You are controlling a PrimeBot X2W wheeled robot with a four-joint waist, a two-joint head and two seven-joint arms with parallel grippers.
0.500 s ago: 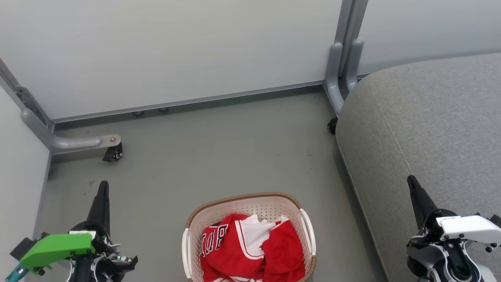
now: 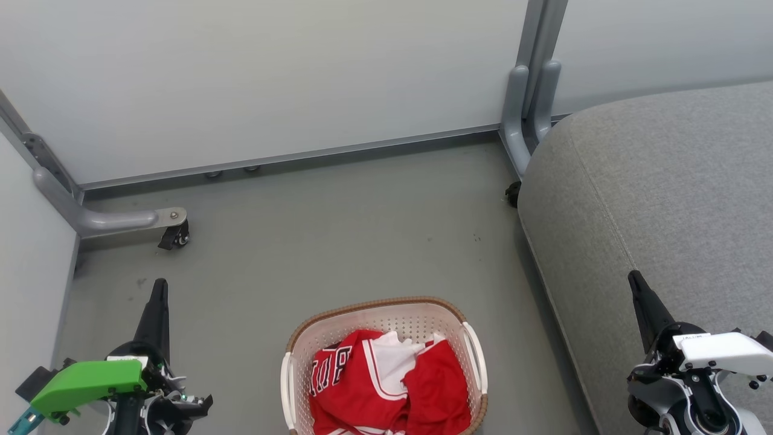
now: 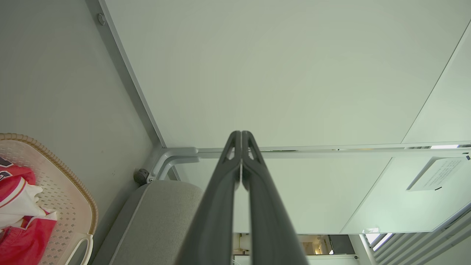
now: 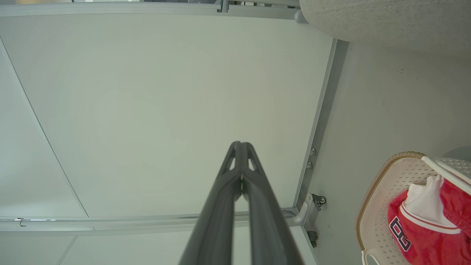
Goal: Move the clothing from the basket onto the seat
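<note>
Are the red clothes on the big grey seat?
No, the red clothing lies bundled inside the basket on the floor, beside the seat.

Floor (image 2: 338,229) before me: the basket (image 2: 374,302) stands on it at the near middle, with the clothing (image 2: 386,386) heaped inside. My left gripper (image 2: 160,287) hangs left of the basket, above the floor; my right gripper (image 2: 634,279) hangs to its right, above the seat (image 2: 664,199). The seat lies right of the basket, apart from it, and reaches back toward the wall (image 2: 272,78) behind the floor. A caster (image 2: 175,235) sits far left, ahead of my left gripper; a post (image 2: 528,115) stands at the seat's far left corner.
</note>
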